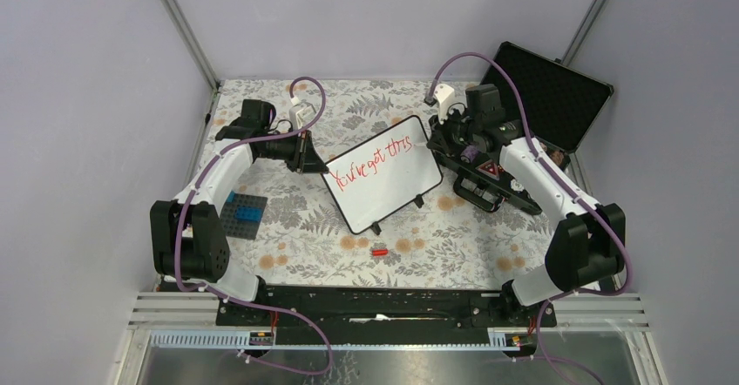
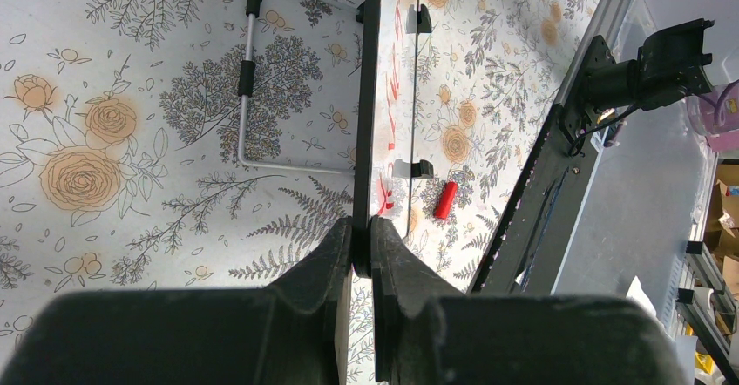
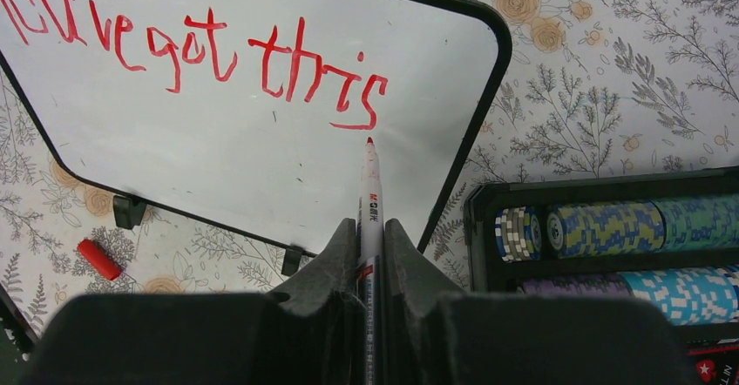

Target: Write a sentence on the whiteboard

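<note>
Flower-printed counter and the few things on it

The counter (image 1: 296, 259) is covered by a pale cloth printed with grey ferns and orange roses. Near its middle the whiteboard (image 1: 383, 180) stands tilted. The small black feet along its near edge are down on the cloth, and a bent wire stand (image 2: 248, 80) rests on the cloth behind it. A small red cap (image 1: 379, 252) lies just in front of the board, not touching it. Toward the left sits a dark grey studded plate (image 1: 243, 215) with blue bricks on top. At the far right an open black case (image 1: 545, 89) rests with its lid raised.
</note>
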